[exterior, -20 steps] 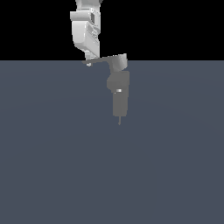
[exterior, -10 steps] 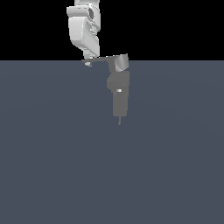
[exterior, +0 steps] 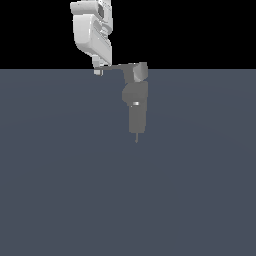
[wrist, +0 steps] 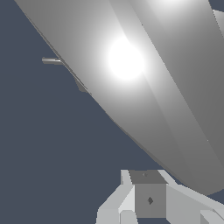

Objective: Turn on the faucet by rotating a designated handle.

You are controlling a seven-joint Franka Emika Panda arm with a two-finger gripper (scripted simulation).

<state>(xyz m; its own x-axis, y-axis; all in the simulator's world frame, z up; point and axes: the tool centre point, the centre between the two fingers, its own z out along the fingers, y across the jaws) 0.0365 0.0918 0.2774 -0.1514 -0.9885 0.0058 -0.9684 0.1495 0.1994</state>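
The grey faucet (exterior: 136, 107) stands upright in the middle of the exterior view, with a small glint on its body and a thin pin tip (exterior: 136, 139) below. Its handle (exterior: 117, 66), a thin flat lever, runs from the boxy head (exterior: 140, 72) toward the exterior view's left. My gripper (exterior: 98, 70) hangs from the white arm (exterior: 92, 30) and sits at the lever's free end, touching it. In the wrist view the handle (wrist: 131, 74) fills most of the picture, close up. My fingers (wrist: 150, 200) sit bunched together with no gap, holding nothing.
A flat dark blue-grey floor (exterior: 60, 190) spreads around the faucet. Nothing else stands on it. Black background lies behind the arm.
My arm has shifted a little toward the exterior view's left and slightly up. The lever's free end has swung with the gripper and now lies nearly level.
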